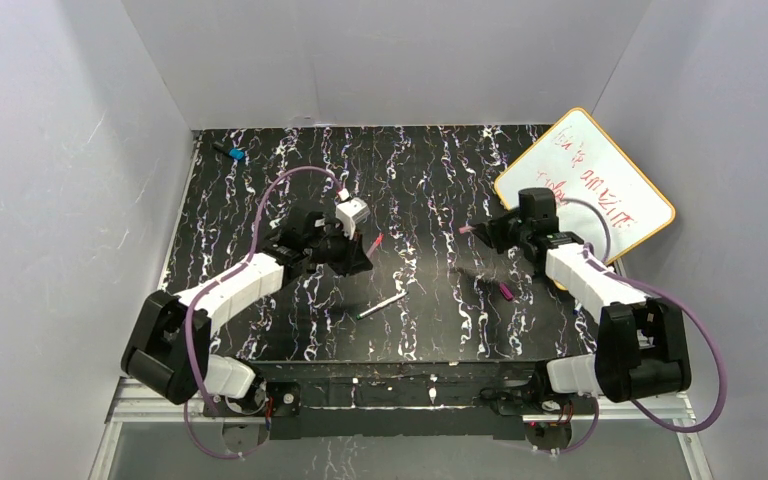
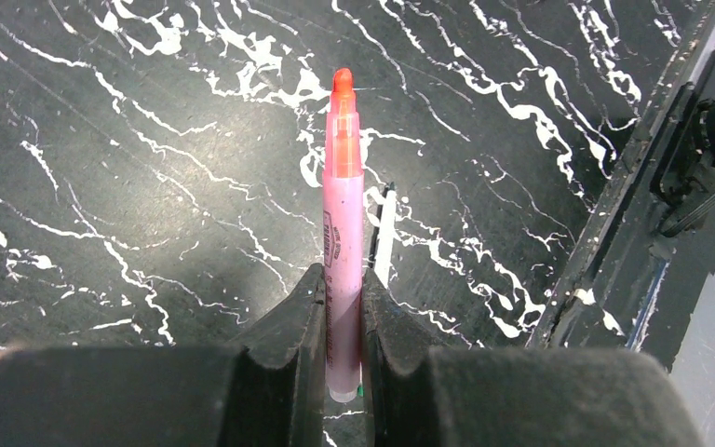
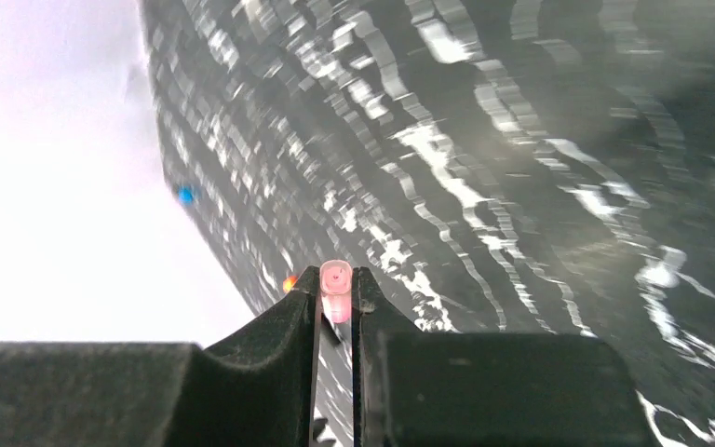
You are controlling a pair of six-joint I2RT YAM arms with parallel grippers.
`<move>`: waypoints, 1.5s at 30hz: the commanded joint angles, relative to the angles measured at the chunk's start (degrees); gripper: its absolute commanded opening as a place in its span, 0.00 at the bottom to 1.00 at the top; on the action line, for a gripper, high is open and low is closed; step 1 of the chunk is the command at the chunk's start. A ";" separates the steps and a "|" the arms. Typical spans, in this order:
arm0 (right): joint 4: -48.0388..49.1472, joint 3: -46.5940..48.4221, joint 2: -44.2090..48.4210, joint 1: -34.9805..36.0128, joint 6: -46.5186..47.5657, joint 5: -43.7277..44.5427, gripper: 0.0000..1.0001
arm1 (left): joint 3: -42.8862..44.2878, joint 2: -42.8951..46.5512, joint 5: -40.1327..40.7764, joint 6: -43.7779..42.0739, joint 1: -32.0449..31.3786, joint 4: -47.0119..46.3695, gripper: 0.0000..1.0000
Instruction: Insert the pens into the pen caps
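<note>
Pink pen (image 2: 343, 223), orange tip outward, clamped in left gripper (image 2: 343, 287) over marbled table (image 2: 102, 186); right gripper (image 3: 336, 276) pinches pink cap (image 3: 336, 292), held aloft, well apart from pen; grey pen (image 1: 380, 307) and magenta cap (image 1: 506, 291) lie on table between arms.

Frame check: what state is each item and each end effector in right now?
left end effector: shut on the pink pen
pink pen: gripped, orange tip bare, no cap on
right end effector: shut on the pink cap
pink cap: clamped, not on any pen
slim pen: lying loose between the arms, untouched
magenta cap: lying loose near the right arm, untouched
whiteboard: written on
</note>
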State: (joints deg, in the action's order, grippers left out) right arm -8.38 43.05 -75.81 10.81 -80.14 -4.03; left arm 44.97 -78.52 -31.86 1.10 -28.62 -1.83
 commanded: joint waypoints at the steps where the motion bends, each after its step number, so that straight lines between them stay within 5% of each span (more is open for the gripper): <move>1: 17.86 6.55 -2.06 6.76 21.42 -8.69 0.01 | -1.57 3.57 -3.69 -0.66 -0.12 -3.50 0.00; 5: 26.66 9.21 -2.50 12.61 38.60 -11.46 0.01 | -5.71 6.00 -8.25 4.85 -0.12 -13.65 0.00; 9: 31.08 10.34 -1.88 13.89 43.51 -20.61 0.01 | -7.31 6.78 -9.69 7.18 -0.12 -17.41 0.00; 45: 30.15 11.53 -1.65 22.07 46.55 -22.83 0.01 | -8.14 7.83 -11.07 12.01 0.84 -24.37 0.00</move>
State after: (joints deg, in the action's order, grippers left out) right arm 19.68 53.47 -76.88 32.56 -34.26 -27.20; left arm 37.36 -73.23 -41.45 12.99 -28.21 -24.80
